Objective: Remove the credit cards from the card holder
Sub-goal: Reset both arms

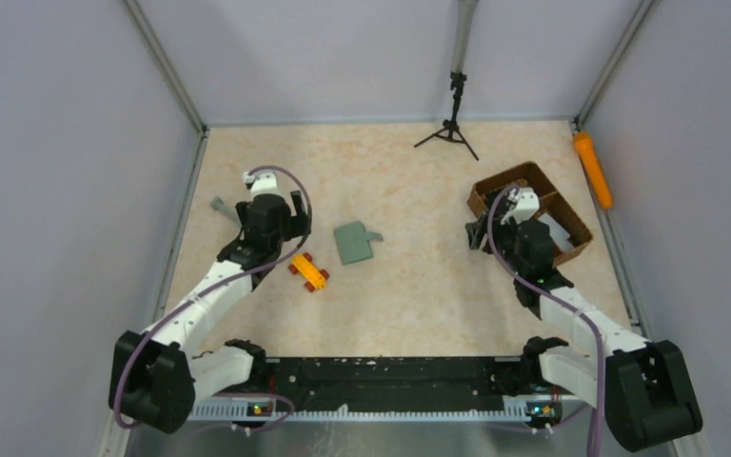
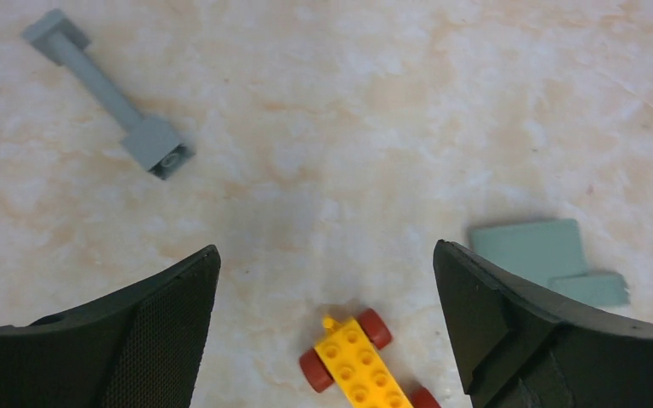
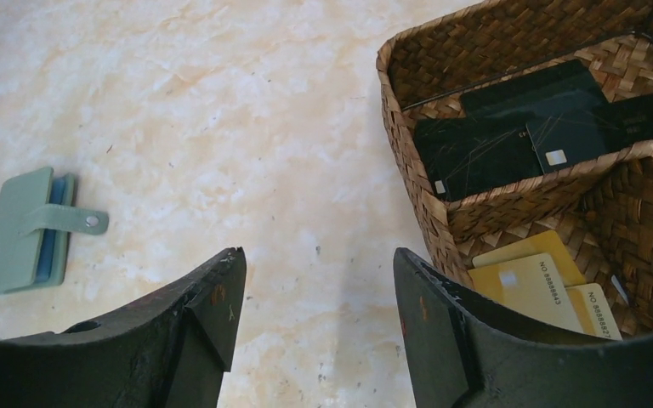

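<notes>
The sage green card holder (image 1: 353, 242) lies flat on the table middle, folded, its snap tab sticking out. It also shows in the right wrist view (image 3: 24, 231), with a blue edge inside, and in the left wrist view (image 2: 544, 255). My left gripper (image 1: 297, 211) is open and empty, above the table to the left of the holder. My right gripper (image 1: 481, 233) is open and empty, just left of the brown basket. Black cards (image 3: 527, 127) and yellow cards (image 3: 536, 276) lie in the basket's two compartments.
The brown woven divided basket (image 1: 488, 187) stands at the right. A yellow toy brick car with red wheels (image 1: 308, 271) lies left of the holder. A grey brick piece (image 1: 224, 207) lies far left. An orange tool (image 1: 592, 168) lies by the right wall. A black tripod (image 1: 451, 124) stands at the back.
</notes>
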Action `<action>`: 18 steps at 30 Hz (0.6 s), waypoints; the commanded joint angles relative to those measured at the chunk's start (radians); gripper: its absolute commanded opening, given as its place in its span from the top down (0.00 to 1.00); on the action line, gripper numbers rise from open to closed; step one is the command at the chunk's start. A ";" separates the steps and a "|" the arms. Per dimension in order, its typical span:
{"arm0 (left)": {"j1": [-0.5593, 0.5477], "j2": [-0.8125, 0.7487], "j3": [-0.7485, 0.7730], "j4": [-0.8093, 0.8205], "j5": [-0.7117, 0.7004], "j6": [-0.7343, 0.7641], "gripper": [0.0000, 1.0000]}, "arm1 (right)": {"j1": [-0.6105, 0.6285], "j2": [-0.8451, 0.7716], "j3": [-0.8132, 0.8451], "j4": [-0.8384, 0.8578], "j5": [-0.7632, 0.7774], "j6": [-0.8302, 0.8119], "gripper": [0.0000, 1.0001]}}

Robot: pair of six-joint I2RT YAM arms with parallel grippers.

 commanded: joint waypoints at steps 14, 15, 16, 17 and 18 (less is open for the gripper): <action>0.141 0.052 -0.485 0.979 -0.206 0.289 0.04 | -0.071 0.053 -0.100 0.335 0.128 -0.218 0.23; 0.141 0.058 -0.494 1.016 -0.199 0.300 0.04 | -0.079 0.063 -0.113 0.362 0.130 -0.218 0.23; 0.141 0.053 -0.490 0.999 -0.181 0.295 0.04 | -0.086 0.076 -0.123 0.391 0.134 -0.220 0.23; 0.143 0.050 -0.491 0.994 -0.170 0.291 0.03 | -0.092 0.095 -0.128 0.416 0.139 -0.226 0.23; 0.145 0.052 -0.507 1.036 -0.168 0.298 0.02 | -0.098 0.114 -0.134 0.438 0.154 -0.231 0.23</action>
